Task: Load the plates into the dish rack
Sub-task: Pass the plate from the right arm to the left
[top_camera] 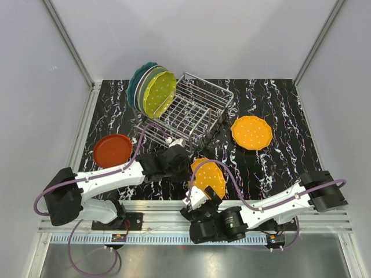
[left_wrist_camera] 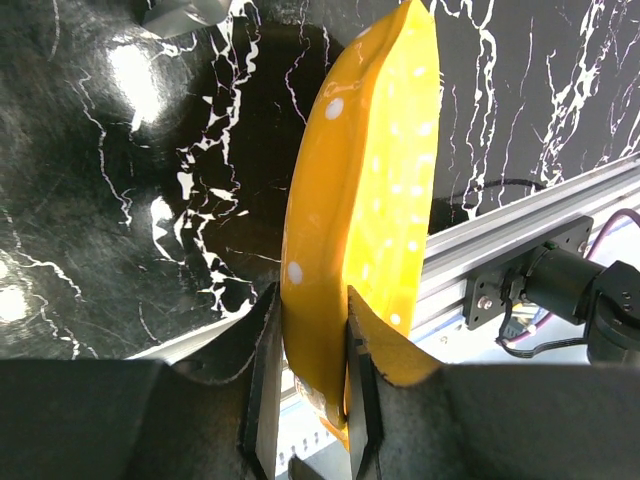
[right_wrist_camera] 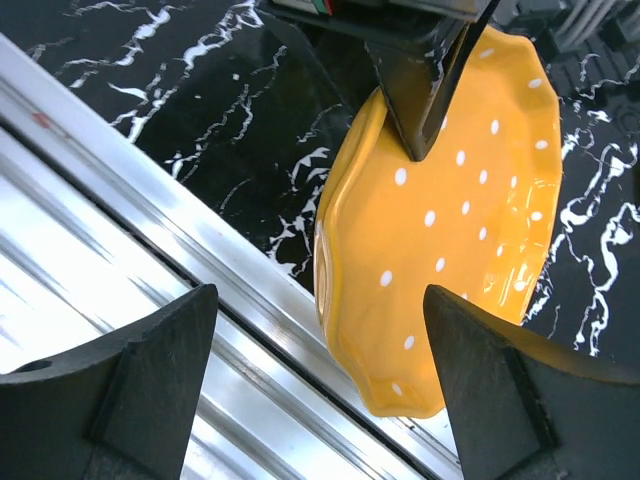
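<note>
Black marbled desk (top_camera: 278, 168) fills the floor of a pale-walled enclosure, with an aluminium rail (top_camera: 156, 207) along its near edge.

The left tool (left_wrist_camera: 313, 400) is clenched on the dotted orange plate (left_wrist_camera: 360, 200), one finger on each face of the scalloped rim. The plate stands on edge and tilted, close to the rail and between the two arms. I cannot tell whether its lower edge rests on the desk.

The right tool (right_wrist_camera: 315, 300) is released, jaws spread wide. The plate sits just in front of them and touches neither finger.

Farther back, the dish rack (top_camera: 200, 113) stands at mid-desk. A yellow-green plate (top_camera: 159, 95) stands upright at its left end, fronting a short row that ends in a teal plate (top_camera: 138, 81). The slots to the right of them look free. A second dotted plate (top_camera: 251, 132) lies flat to the right of the rack. A red-orange plate (top_camera: 112, 149) lies flat near the desk's left edge.

The held plate looks stiff and smooth, so probably slippery under the pads. I cannot tell its weight or whether it is ceramic. If it is, it could chip against the wire.

A pinch at one spot on the rim lets the disc swing about that spot. The hold should reach well over the lip, on the upper rim. That way the plate hangs edge-down and can drop straight into a slot.
</note>
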Tool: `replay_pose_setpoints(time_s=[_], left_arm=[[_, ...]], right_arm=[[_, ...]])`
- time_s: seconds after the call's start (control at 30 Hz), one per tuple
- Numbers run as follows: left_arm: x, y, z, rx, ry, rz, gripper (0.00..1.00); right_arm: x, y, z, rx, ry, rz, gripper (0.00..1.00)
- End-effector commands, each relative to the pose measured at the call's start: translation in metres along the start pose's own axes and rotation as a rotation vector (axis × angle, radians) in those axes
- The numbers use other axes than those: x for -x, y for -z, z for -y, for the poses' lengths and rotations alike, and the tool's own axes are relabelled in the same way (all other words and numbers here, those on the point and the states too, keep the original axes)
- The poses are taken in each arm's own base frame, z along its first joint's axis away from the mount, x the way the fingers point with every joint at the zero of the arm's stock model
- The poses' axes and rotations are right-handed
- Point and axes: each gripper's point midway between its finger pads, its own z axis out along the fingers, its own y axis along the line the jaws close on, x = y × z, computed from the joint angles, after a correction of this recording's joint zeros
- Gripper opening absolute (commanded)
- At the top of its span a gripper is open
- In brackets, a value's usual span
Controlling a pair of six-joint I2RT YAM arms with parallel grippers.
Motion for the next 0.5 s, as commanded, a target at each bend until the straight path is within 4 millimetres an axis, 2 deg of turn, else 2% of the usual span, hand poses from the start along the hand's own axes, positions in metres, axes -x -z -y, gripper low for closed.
replay_pose_setpoints(time_s=[0.0, 0.2, 0.33, 0.47], left_arm=[[0.024, 0.021, 0.026, -0.090, -0.033, 0.100, 0.00], [0.026, 0.027, 0.020, -0.077, -0.086, 0.114, 0.00], [0.026, 0.030, 0.018, -0.081, -0.089, 0.124, 0.00], [0.026, 0.034, 0.015, -0.093, -0.089, 0.139, 0.00]], right_arm=[[0.021, 0.009, -0.009, 0.070, -0.050, 0.035, 0.91], [0.047, 0.025, -0.004, 0.150, -0.158, 0.082, 0.91], [0.056, 0.032, 0.005, 0.172, -0.210, 0.110, 0.90], [0.058, 0.033, 0.015, 0.144, -0.214, 0.115, 0.87]])
